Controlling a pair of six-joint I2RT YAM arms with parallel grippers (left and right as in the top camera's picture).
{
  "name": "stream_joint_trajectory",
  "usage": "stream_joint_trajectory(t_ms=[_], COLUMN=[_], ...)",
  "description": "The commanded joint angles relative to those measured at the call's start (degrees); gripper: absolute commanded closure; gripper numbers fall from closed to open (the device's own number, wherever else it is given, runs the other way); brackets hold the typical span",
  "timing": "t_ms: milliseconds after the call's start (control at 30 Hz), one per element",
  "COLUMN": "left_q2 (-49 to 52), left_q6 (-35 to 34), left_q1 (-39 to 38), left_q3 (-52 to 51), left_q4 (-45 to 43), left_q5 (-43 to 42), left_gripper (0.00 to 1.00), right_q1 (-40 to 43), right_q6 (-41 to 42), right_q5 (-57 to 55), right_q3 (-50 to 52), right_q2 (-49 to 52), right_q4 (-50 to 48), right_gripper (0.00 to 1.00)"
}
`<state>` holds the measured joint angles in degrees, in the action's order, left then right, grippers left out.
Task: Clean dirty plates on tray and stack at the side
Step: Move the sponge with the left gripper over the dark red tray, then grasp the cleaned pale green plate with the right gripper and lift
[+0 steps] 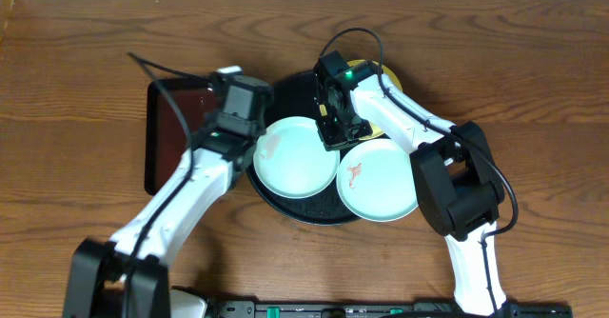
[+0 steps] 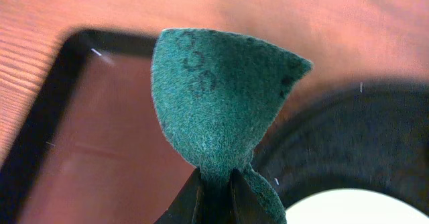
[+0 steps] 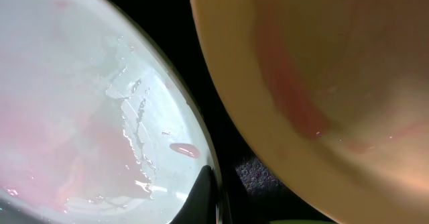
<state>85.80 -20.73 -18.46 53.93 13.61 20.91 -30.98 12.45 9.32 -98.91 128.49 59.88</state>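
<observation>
Pinching a folded green scouring pad (image 2: 214,96) tight, the left gripper (image 2: 214,200) hangs left of centre at the edge of the black tray (image 1: 303,209); one mint plate (image 1: 297,156) lies mid-frame on that tray; a second mint plate (image 1: 379,180), smeared red, overlaps its lower-right rim; the yellow plate (image 1: 388,73) peeks out above; the right gripper (image 1: 335,132) hovers between yellow and mint, its jaws shut

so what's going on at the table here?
The left gripper is shut on a folded green scouring pad, held over the edge between the rectangular reddish-brown tray and the large round black tray. The right gripper is down over the black tray among the two pale mint-blue plates and the small yellow plate; its jaws are shut. All three show red smears; none is stacked aside.
</observation>
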Motion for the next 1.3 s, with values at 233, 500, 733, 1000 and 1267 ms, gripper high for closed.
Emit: stream_joint_trajectory(t_ms=[233,500,733,1000,1267], left_q2=[-1.0,8.2,9.2,9.2,9.2], left_q6=[1.2,1.2,1.2,1.2,1.2], left_q1=[20.9,25.9,25.9,25.9,25.9], left_q3=[0.1,0.1,0.2,0.1,0.1], left_q4=[1.2,1.1,0.3,0.3,0.3], left_q5=[-22.0,-26.9,-26.9,-25.8,-25.8], left_gripper=[0.92,0.85,0.31,0.24,0.23], right_q1=[0.5,0.1,-1.2,-4.5,-11.4], right_q6=[-0.5,-0.5,-2.9,-4.3,-8.2], right_q5=[-3.1,-2.4,-5.0,-25.8,-52.0], right_q3=[0.0,-5.5,-13.4,-22.0,-23.5], right_q2=[-0.8,-0.8,-0.9,-3.2,-9.3], right_q4=[0.2,1.3,5.6,11.6,10.4], right_gripper=[0.99,0.99,0.99,0.99,0.99])
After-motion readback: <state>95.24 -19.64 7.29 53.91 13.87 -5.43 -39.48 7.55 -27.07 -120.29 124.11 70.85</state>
